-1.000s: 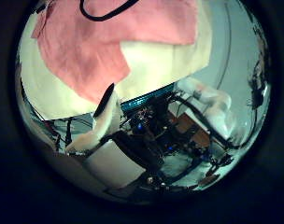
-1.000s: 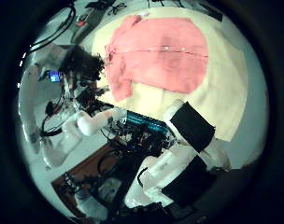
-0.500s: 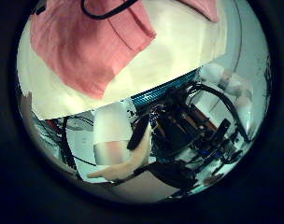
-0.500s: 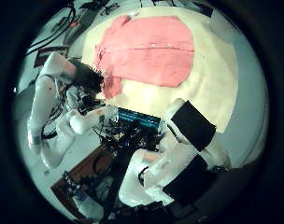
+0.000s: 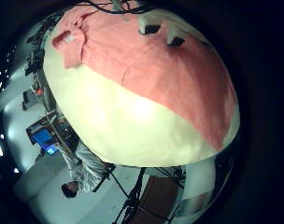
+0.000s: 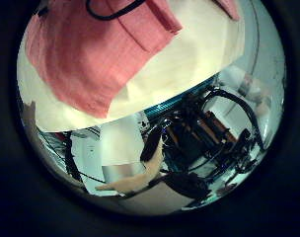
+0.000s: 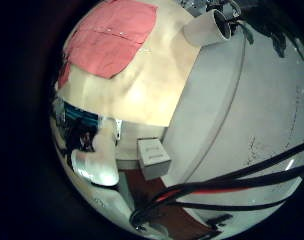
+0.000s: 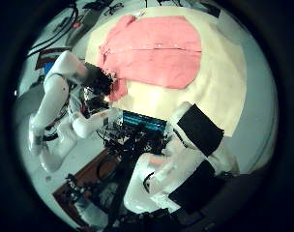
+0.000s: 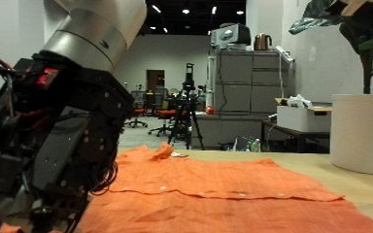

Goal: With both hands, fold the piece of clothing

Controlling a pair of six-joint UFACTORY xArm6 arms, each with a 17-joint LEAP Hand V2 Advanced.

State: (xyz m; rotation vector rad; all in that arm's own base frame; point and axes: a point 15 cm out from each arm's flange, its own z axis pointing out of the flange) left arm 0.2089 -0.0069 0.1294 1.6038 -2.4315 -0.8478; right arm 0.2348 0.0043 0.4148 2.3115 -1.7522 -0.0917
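Observation:
An orange garment (image 9: 225, 189) lies spread flat on the cream table (image 9: 368, 199). A black and white hand (image 9: 50, 136) hangs close over the garment's near edge in the outside view; I cannot tell which hand it is or how its fingers stand. The garment (image 5: 151, 70) fills much of the left little finger side palm view, with the left hand's fingertips (image 5: 156, 23) at its edge. In the right thumb side palm view the left hand (image 8: 97, 82) sits at the garment's (image 8: 152, 48) side. The right hand (image 8: 191, 135) is off the cloth with relaxed fingers, holding nothing.
A white plant pot (image 9: 362, 131) stands at the table's far corner. Grey cabinets (image 9: 245, 97) and chairs stand in the room behind. Bare cream tabletop (image 8: 234, 77) lies between the garment and the right hand. A small white box (image 7: 152, 155) sits below the table's edge.
The left thumb side view has shifted and the garment fills more of it, so the left hand has come closer to the cloth. The right hand's view barely changed.

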